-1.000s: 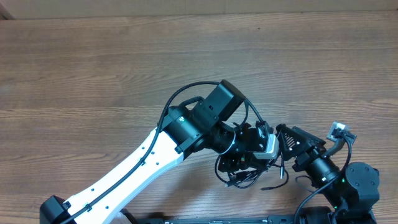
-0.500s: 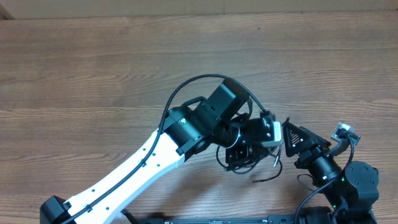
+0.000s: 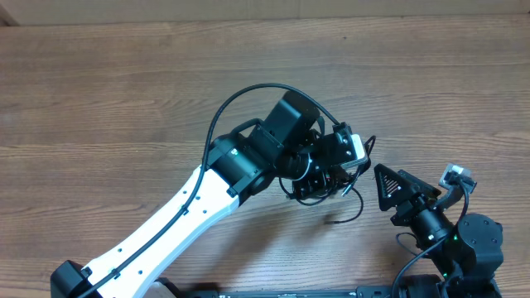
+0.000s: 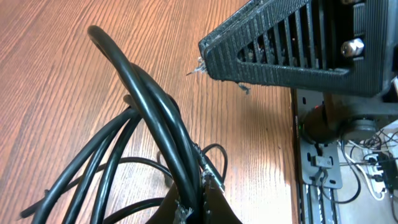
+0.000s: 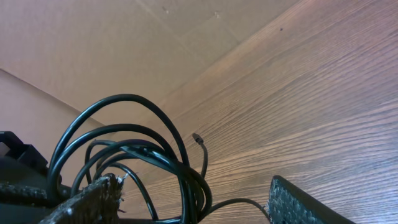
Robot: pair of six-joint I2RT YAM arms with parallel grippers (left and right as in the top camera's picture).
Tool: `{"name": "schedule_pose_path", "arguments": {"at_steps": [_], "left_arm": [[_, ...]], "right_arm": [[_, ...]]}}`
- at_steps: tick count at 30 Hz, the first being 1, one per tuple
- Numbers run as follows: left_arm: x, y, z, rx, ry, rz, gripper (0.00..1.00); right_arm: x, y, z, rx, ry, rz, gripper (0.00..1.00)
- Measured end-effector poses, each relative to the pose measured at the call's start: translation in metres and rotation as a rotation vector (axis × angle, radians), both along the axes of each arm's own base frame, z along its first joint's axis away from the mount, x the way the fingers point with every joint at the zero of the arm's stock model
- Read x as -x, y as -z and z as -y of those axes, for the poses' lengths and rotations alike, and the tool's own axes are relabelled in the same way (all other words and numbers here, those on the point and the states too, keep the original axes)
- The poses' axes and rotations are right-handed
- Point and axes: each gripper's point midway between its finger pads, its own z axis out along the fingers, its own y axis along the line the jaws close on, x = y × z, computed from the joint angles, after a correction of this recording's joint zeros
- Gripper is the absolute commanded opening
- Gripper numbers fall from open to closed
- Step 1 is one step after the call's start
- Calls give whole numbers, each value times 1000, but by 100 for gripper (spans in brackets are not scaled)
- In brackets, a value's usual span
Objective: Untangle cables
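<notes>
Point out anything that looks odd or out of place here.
The cables are one snarl of overlapping loops, pinched in the shut left hand, with a loose end straggling out beside the bundle. The right hand is open and holds nothing, and its fingertip looks frayed at the edge.

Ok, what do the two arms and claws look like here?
Left arm has a white link with black joints and a thick black cable looped over it. Right arm is black with a green light; its claw has ribbed, triangular black fingers.
</notes>
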Motion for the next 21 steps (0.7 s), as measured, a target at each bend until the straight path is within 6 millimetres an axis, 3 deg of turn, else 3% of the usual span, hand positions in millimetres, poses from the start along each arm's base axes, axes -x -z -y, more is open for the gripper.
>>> {"name": "schedule_pose_path", "arguments": {"at_steps": [8,14,21], "left_arm": [[9,-11,7,69,99,21,4],[27,-18,11,123,196,-13,4],[53,-7,6,78,269,-72,4]], "right_arm": [[0,-8,-4,1,-29,37,74],[1,-10,-8,-5,-51,44,74],[2,-10,-10,-5,-64,45,75]]}}
